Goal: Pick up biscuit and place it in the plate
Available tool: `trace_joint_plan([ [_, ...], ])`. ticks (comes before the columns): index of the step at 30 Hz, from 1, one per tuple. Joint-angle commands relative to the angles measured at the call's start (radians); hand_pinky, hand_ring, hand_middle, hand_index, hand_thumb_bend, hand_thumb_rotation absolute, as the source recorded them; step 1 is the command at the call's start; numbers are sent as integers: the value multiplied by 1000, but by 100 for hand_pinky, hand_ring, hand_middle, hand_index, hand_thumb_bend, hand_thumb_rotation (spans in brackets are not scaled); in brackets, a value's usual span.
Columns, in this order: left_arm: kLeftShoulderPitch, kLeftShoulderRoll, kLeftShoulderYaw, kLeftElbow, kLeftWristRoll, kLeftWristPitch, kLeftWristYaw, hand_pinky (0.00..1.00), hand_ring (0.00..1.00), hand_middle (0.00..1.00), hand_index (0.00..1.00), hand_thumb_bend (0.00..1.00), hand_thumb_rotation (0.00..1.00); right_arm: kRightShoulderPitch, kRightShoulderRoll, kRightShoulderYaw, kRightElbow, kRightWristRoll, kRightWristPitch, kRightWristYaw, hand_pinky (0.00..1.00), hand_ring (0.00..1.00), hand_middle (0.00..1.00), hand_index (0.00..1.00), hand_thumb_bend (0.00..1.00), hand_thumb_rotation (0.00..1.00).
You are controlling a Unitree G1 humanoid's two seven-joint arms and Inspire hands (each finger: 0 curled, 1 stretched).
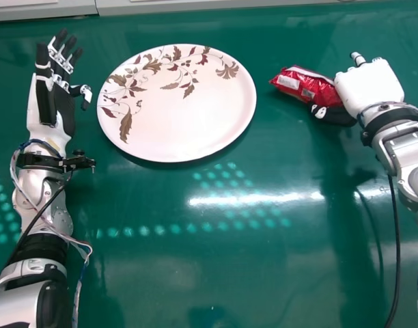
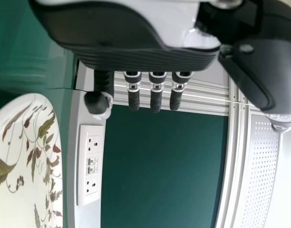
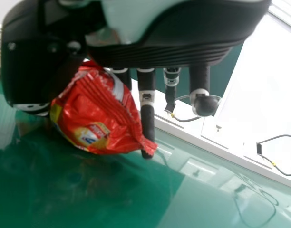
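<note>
The right hand (image 1: 369, 85) is closed about the biscuit packet (image 1: 311, 85), at the right of the head view. The thumb (image 1: 334, 115) lies along the packet's near side, and in the right wrist view bent fingers (image 3: 147, 121) stand on the side opposite. One finger (image 1: 358, 59) extends nearly straight and points away from the robot, free of the wrapper.

Orientation of the packet: in the head view its long axis runs obliquely, from far left to near right. The exposed end points left, toward the plate (image 1: 188, 130), and slightly away from the robot; the opposite end is covered by the hand. The right wrist view records a red, creased wrapper whose crimped end lies against a finger. Whether the packet's underside touches the table (image 1: 298, 273) cannot be determined.

Location of the packet: over the green table, to the right of the plate and apart from it, near the level of the plate's far half.

The plate is round and pale, with brown and reddish leaves and flowers along its far and left portions. It lies between the two hands, closer to the left hand (image 1: 62, 102), which is open and empty, its fingers extended away from the robot. A white socket panel (image 2: 91, 164) is noted in the left wrist view, beyond the table's edge.
</note>
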Motion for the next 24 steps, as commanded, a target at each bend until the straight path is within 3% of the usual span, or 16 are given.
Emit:
trace_joint_plan([
  [1, 61, -29, 4, 30, -12, -6, 0, 0, 100, 100, 100, 100, 93, 33, -13, -23, -4, 46, -31, 15, 3, 9, 18, 47, 51, 11],
  [5, 64, -30, 3, 22, -14, 2, 2, 0, 100, 100, 100, 100, 93, 47, -26, -53, -25, 91, -63, -17, 5, 10, 17, 47, 50, 12],
  [11, 63, -29, 4, 28, -13, -2, 3, 0, 100, 100, 100, 100, 93, 80, -23, -110, -138, 94, -11, -16, 6, 12, 20, 47, 50, 11],
  [18, 67, -31, -2, 18, -3, 3, 24, 0, 100, 100, 100, 100, 94, 112, 5, -180, -273, 142, 52, 66, 5, 11, 17, 47, 50, 11],
  [24, 68, -26, 0, 25, -9, 1, 10, 0, 100, 100, 100, 100, 95, 126, 18, -249, -390, 185, 56, 49, 4, 9, 15, 47, 50, 11],
])
